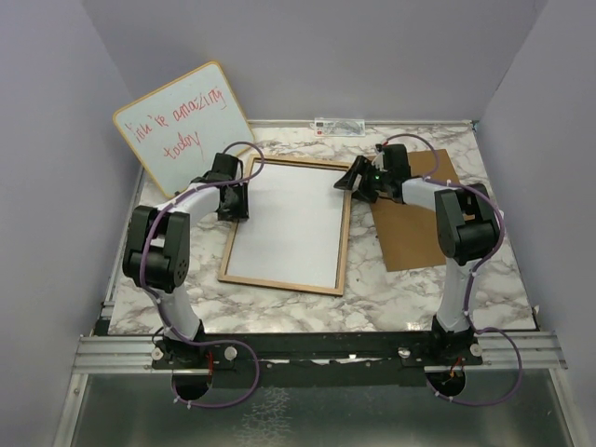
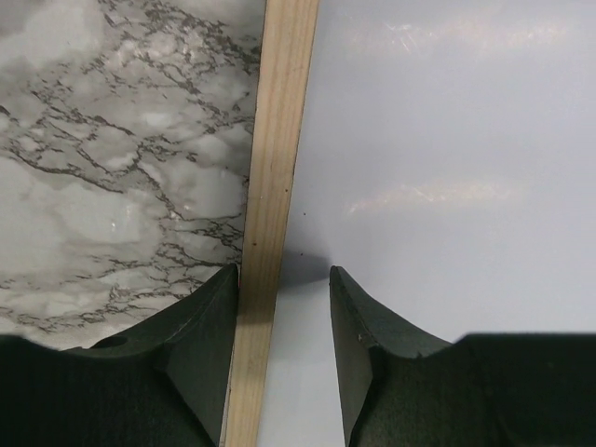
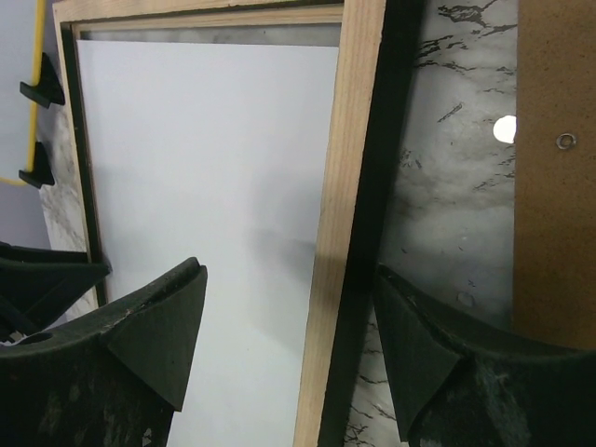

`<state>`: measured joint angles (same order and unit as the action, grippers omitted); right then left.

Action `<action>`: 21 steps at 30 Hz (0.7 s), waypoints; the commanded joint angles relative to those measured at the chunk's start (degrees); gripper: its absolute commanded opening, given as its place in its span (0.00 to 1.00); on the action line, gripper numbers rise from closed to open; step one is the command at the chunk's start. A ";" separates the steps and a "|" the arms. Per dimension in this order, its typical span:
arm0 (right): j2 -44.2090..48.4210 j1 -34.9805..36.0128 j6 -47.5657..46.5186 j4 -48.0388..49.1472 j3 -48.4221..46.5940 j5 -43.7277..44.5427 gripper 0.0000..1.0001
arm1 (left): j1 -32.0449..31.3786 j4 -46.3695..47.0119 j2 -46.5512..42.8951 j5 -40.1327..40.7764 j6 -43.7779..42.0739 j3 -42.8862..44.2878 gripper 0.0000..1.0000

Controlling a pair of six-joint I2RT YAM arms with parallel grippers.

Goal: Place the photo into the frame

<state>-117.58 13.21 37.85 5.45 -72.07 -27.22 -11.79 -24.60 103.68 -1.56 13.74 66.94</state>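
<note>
Frame (image 1: 344, 244) long axis runs away from arms, photo (image 1: 289, 228) inside. Left hand (image 2: 283, 272) and right hand (image 3: 291, 270) each straddle a side rail, open.

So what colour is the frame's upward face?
Light wood; the frame shows best in the right wrist view.

Left arm (image 1: 163, 251), right arm (image 1: 461, 233): white links, black joints, purple cables (image 1: 256, 368). Left gripper (image 2: 284, 275), right gripper (image 3: 289, 279): matte black, wedge-shaped.

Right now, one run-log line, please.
photo: white side up inside frame | left tool: open, astride left rail | right tool: open, astride right rail | brown board: right of frame
</note>
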 commanded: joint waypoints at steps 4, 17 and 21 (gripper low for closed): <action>0.61 1.82 -2.43 -10.62 -4.48 7.28 0.77 | -1.39 1.65 -7.59 -6.13 2.72 -4.16 0.50; 10.19 -10.17 -9.88 -21.26 -9.24 29.77 0.82 | -2.34 -0.36 -11.45 -1.70 4.58 4.46 0.76; 9.31 -19.01 -10.32 -21.37 -10.00 25.95 0.83 | -9.07 3.68 -8.54 -4.89 10.66 9.60 0.78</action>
<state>-108.07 1.80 29.23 -13.76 -81.36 -2.24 -14.11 -25.67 94.08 -2.42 18.06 70.89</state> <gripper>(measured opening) 0.825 0.770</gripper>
